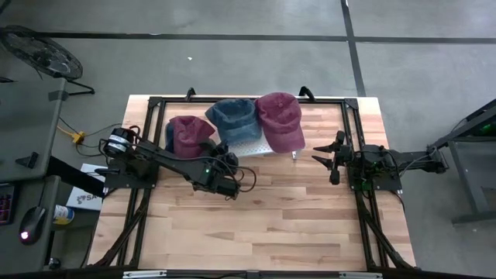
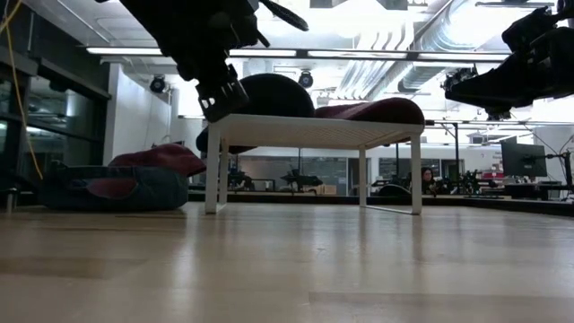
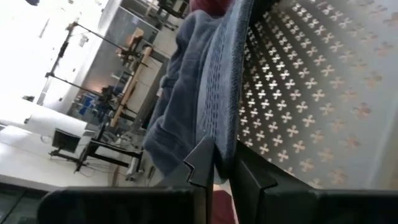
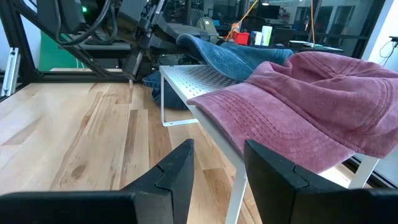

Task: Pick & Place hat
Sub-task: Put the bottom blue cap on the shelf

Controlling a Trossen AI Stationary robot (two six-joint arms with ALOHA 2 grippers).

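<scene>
While my left arm reaches in over the counter (image 1: 256, 225), here is the scene from left to right.

Left maroon hat (image 1: 188, 133): lies on top of another blue hat on the counter at the far left, beside the rack, not on it; no jaws touch it.

Left jaws (image 1: 230, 160): at the near left edge of the white rack (image 1: 256, 147), nipped nearly shut on the brim of the blue hat (image 1: 235, 118). In my left wrist view the denim edge (image 3: 214, 106) runs straight down between my two fingers (image 3: 200, 163), so I judge I am grasping it, though perhaps starting to ease off.

Blue hat: draped over the rack's far left part, brim hanging toward my left jaws. I judge it sits this way because I am setting it on the rack, or about to draw it off; I cannot tell which.

Rack: stands on thin white legs at the far middle of the counter, its perforated top carrying the hats.

Right maroon hat (image 4: 311, 99): rests on the rack's right part, brim overhanging the near right edge.

Right jaws (image 1: 328, 160): released, holding nothing, waiting well right of the rack and pointing at that hat.
</scene>
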